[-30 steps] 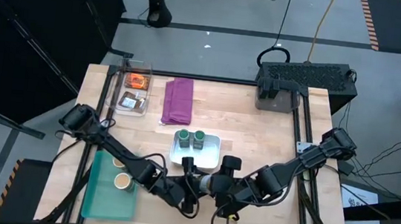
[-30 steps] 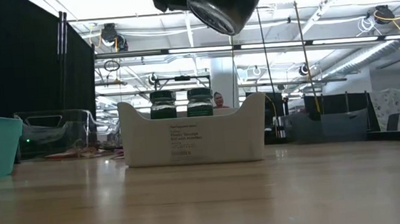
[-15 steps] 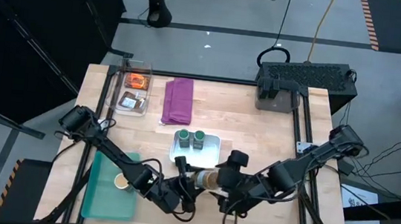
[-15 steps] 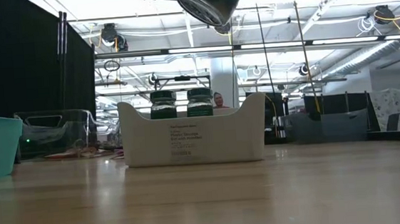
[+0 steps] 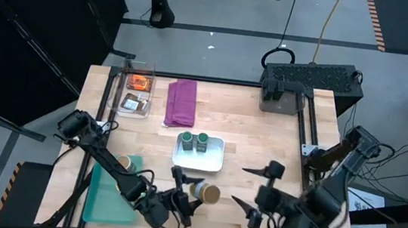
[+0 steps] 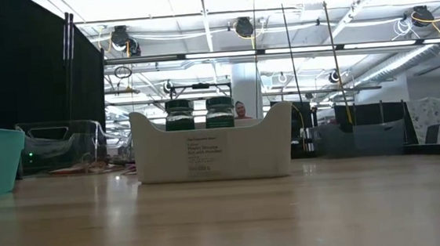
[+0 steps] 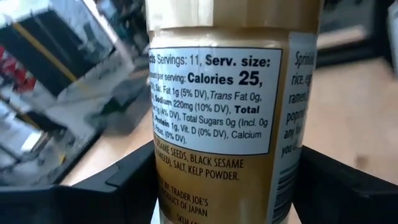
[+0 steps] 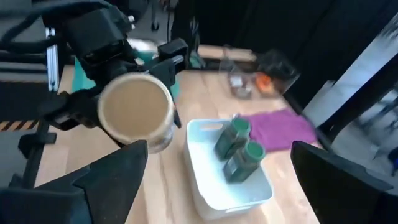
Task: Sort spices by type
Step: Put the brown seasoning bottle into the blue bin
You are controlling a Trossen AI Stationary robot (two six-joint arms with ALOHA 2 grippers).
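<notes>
Glare and arm links hide much of the teal bin (image 5: 108,195) from me; I make out one tan lid (image 5: 123,164) there, the rest covered. The left pincer (image 5: 190,191) grips a tan-lidded jar (image 5: 206,192) lying sideways above the surface's (image 5: 261,147) near edge. A second ago both pincers met at this jar; now the right pincer (image 5: 256,194) has backed off to the right, fingers spread wide and empty. I count two green-lidded jars (image 5: 193,140) in the white tray (image 5: 213,160), two packets in the clear box (image 5: 136,95) far left, and one purple cloth (image 5: 182,102).
</notes>
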